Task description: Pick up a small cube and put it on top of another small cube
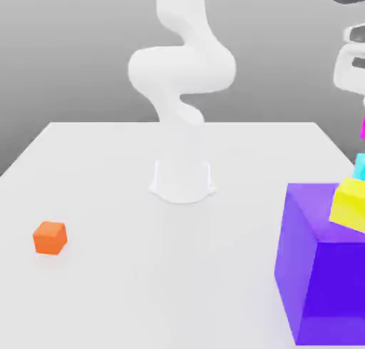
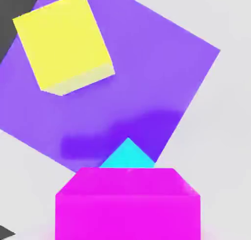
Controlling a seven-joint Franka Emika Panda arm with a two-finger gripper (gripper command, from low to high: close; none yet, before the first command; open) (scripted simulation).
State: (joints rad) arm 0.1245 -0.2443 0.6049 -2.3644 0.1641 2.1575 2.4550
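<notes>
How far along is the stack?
Looks done: the pickup. Pink cube is off any surface, with a gap between it and cyan cube below in the exterior view.
In hand: placement. Pink overlaps cyan in the hand view, so it's probably near its spot; exact alignment I can't tell.
Left: close that gap and get pink resting on cyan. Not stacked at this point.

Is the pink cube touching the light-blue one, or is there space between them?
Apart. The exterior view shows the pink cube above the light-blue cube, with a gap between them.
</notes>
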